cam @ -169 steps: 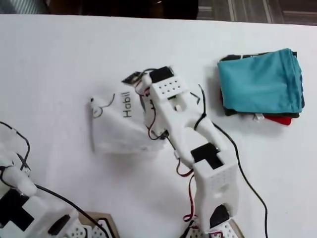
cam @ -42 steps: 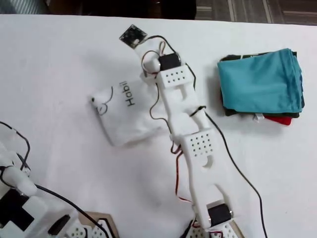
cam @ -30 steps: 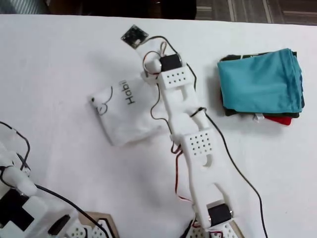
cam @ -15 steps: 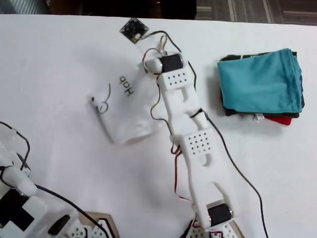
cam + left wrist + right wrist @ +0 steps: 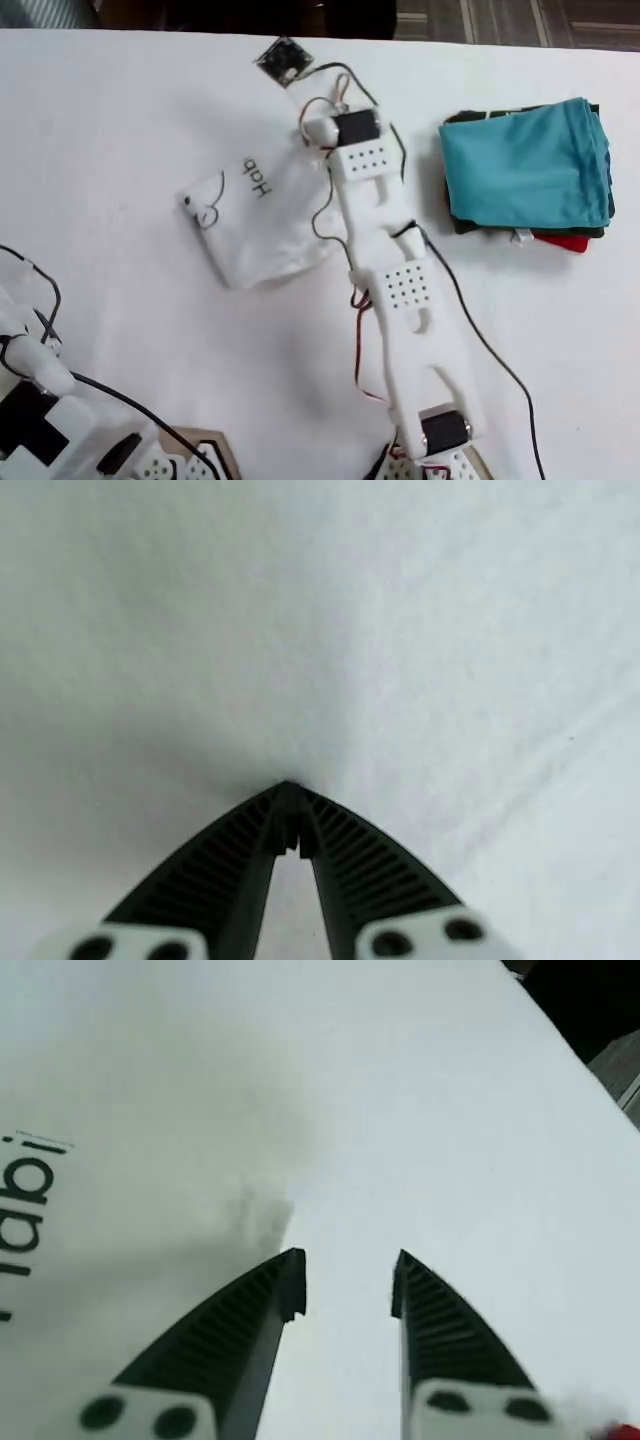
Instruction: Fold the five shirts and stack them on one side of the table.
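The right gripper [image 5: 347, 1282] is sitting with jaws apart at the edge of the white folded fabric shirt [image 5: 255, 225] lying mid-table, while the left gripper [image 5: 290, 815] is pointing closed, empty jaws at the white tabletop [image 5: 100, 120]

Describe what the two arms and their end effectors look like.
The right arm is white plastic with dotted hole grids, black motor blocks, and loose red and black cables. The right end effector and left end effector are black, ribbed and tapered, on white bases.
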